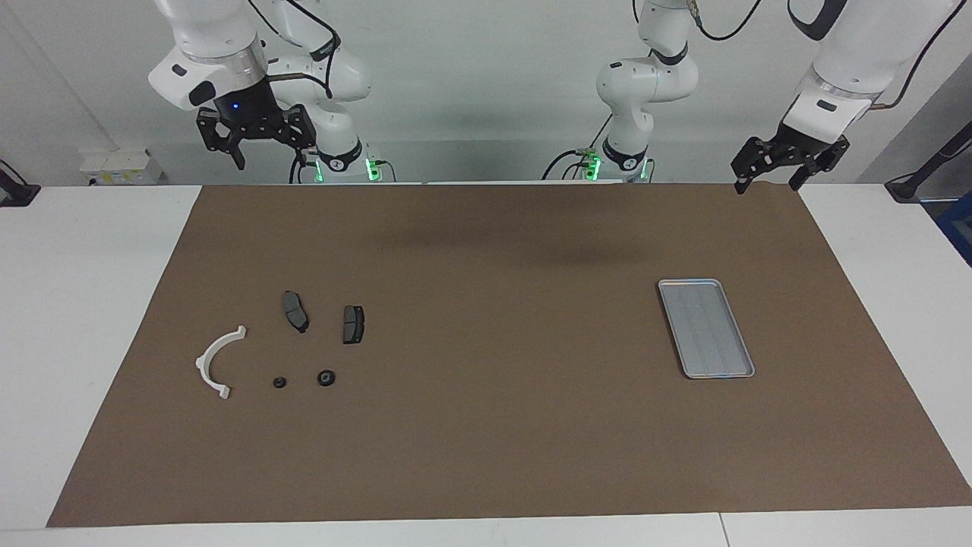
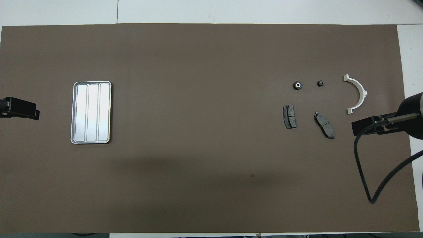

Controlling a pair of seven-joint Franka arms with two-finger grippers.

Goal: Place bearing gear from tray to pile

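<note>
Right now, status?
Both grippers, right and left, open, raised, empty. Tray empty; bearing gears beside pile. Nothing in the way.

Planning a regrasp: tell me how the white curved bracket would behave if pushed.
The white curved bracket looks like thin plastic, so probably light and easily slid. Lying flat on the brown mat, it likely won't roll, though an off-centre push may spin it.

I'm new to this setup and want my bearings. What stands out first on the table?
A silver tray lies empty on the brown mat toward the left arm's end. Toward the right arm's end sits a loose group: a white curved bracket, two dark brake pads and two small black round parts. Both arms wait raised.
</note>
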